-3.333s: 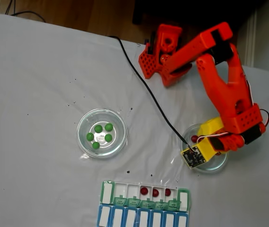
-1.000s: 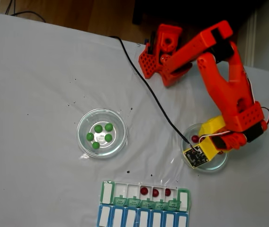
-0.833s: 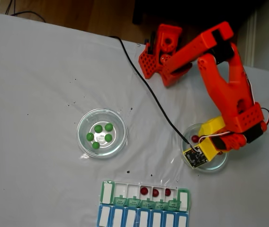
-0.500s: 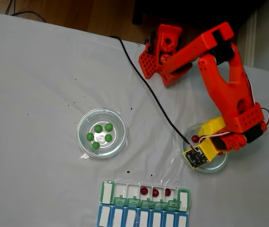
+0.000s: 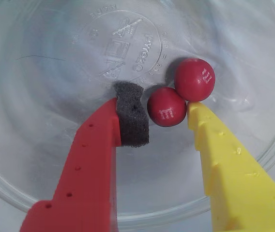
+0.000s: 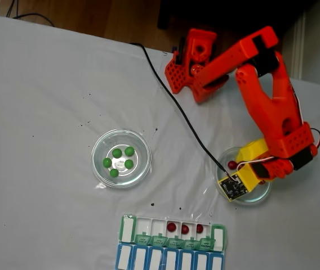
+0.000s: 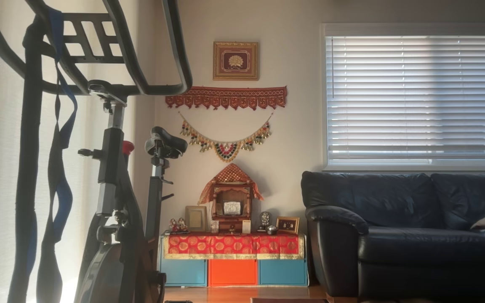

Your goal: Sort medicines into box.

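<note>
Compared with the frames from the seconds before, almost nothing had moved: your arm sat over the same dish near the right edge of the table, posture the same to within a slight settle. I'd read that as a stalled or very slow grasp, not progress.

In the wrist view the gripper (image 5: 166,113) was part open inside the clear dish (image 5: 45,159). The red finger's foam pad (image 5: 131,118) and the yellow finger (image 5: 224,159) bracketed one red pill (image 5: 166,107). The foam stood just clear of it, and the yellow tip looked to be touching or nearly so. Nothing was clamped yet. The second red pill (image 5: 194,79) lay touching the first, just past the yellow tip. Closing risked nudging it or squeezing both.

Containers, fixed view:
- Right dish (image 6: 261,197): holding those two red pills, mostly hidden under the gripper (image 6: 240,179); one red pill (image 6: 231,165) showed at its left rim.
- Left dish (image 6: 99,164), mid-table: five green pills (image 6: 117,153), untouched.
- Green organizer (image 6: 219,236) at the near edge: lids open, three red pills (image 6: 185,229) in three neighbouring compartments toward its right end; the other open compartments looked empty.
- Blue row (image 6: 169,260) below it: shut.

So three of ten were sorted, and the fourth was lined up but not held.
</note>
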{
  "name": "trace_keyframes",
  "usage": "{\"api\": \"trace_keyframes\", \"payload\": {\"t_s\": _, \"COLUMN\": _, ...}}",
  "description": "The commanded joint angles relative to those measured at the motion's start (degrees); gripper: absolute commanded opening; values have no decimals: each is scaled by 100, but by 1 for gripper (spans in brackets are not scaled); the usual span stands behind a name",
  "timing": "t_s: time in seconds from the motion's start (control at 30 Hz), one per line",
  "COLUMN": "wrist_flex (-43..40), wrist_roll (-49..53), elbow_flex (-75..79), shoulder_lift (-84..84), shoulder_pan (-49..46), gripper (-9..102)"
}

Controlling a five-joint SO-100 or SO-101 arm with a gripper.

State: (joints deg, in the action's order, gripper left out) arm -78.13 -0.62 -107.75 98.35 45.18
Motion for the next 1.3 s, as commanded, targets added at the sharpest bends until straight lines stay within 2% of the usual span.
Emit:
{"api": "trace_keyframes", "payload": {"t_s": 0.0, "wrist_flex": -9, "wrist_roll": 26, "elbow_flex": -26, "shoulder_lift": 123, "shoulder_pan": 299, "gripper": 16}}
{"api": "trace_keyframes", "payload": {"t_s": 0.77, "wrist_flex": 53, "wrist_roll": 53, "elbow_flex": -97, "shoulder_lift": 70, "shoulder_pan": 369, "gripper": 15}}
{"api": "trace_keyframes", "payload": {"t_s": 0.97, "wrist_flex": 79, "wrist_roll": 70, "elbow_flex": -132, "shoulder_lift": 79, "shoulder_pan": 396, "gripper": 5}}
{"api": "trace_keyframes", "payload": {"t_s": 1.27, "wrist_flex": 193, "wrist_roll": -9, "elbow_flex": -237, "shoulder_lift": 246, "shoulder_pan": 422, "gripper": 2}}
